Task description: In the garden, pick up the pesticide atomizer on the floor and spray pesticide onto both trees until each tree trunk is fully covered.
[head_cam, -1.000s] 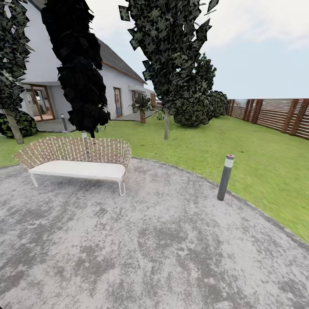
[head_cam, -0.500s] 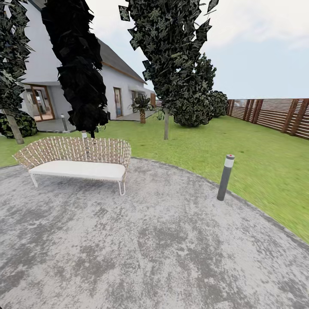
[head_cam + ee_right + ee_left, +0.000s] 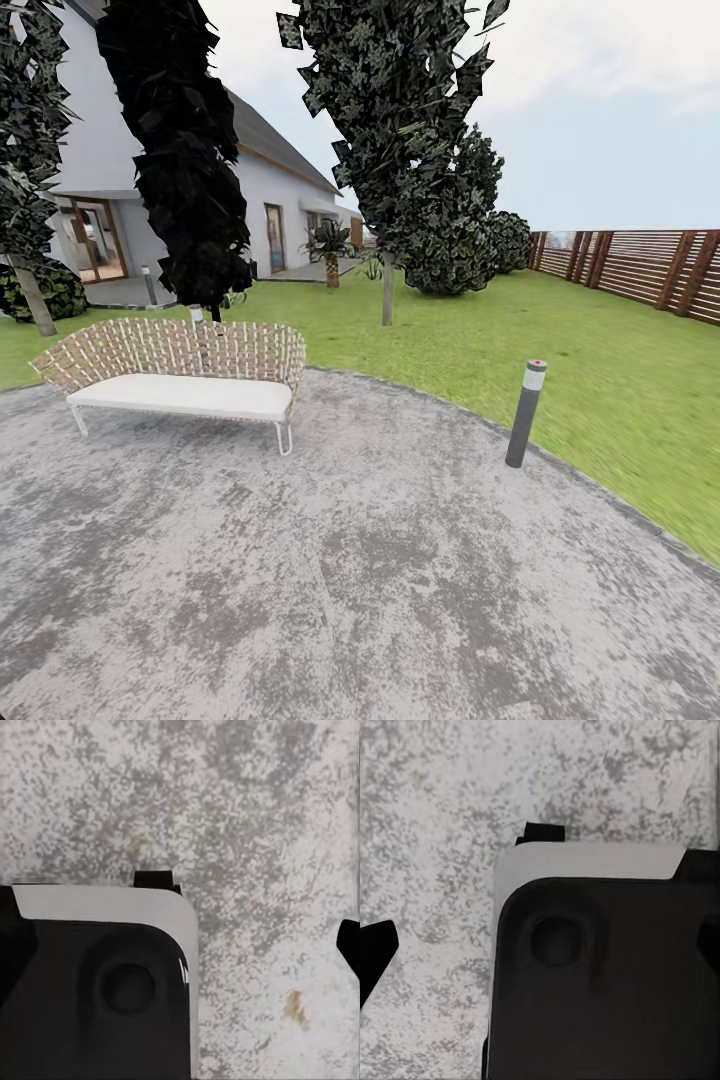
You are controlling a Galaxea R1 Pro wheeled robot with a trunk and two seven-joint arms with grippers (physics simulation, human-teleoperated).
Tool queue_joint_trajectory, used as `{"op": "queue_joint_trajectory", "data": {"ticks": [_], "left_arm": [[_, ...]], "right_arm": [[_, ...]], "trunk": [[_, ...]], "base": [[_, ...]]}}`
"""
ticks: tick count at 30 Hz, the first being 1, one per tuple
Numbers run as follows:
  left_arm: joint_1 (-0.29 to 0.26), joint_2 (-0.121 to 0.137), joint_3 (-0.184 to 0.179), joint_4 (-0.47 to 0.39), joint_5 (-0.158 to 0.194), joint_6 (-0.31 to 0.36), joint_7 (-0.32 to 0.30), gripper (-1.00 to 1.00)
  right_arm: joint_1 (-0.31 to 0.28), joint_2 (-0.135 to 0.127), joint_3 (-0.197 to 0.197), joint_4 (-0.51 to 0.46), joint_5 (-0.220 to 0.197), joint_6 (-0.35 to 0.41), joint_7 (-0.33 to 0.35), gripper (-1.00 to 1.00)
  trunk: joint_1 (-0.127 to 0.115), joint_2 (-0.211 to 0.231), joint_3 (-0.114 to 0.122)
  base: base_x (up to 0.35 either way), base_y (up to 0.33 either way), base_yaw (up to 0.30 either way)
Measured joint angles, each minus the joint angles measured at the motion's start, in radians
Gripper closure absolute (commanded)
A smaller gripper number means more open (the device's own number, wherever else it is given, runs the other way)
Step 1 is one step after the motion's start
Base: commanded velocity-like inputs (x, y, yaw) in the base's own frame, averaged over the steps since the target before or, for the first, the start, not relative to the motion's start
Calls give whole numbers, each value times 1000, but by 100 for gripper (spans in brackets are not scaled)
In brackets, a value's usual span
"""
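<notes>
The floor [image 3: 400, 580] is rough, speckled grey stone, matt. The bench [image 3: 180, 375] has a woven wicker-like back and a smooth white cushion, perhaps cloth. The bollard lamp [image 3: 526, 412] looks like dull grey metal. The fence [image 3: 640, 265] is reddish-brown slatted wood. The tree trunks [image 3: 387, 290] look smooth and pale.

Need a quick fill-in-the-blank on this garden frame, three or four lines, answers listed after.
1. The woven bench with the white cushion stands on the ______ patio.
2. The grey bollard lamp has a ______ top.
3. The slatted wooden fence runs along the ______ side of the head view.
4. Beyond the patio's kerb the ground is green ______.

Missing words: paved stone; red; right; lawn
</notes>
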Motion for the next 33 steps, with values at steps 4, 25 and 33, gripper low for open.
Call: {"op": "queue_joint_trajectory", "data": {"ticks": [4,25,33], "left_arm": [[-35,-2,2,-352,-1,-15,0,-100],[-45,29,35,-288,-12,-344,-9,-100],[-45,30,35,-287,-11,-344,-7,-100]], "right_arm": [[-15,-1,0,-403,2,-65,1,-100],[-16,-2,-50,-458,1,-66,0,-100],[-16,-1,-106,-457,1,-66,0,-100]], "trunk": [[0,0,0],[0,0,0],[27,-49,-22]], "base": [[0,0,0],[0,0,-214],[0,0,-273]]}}
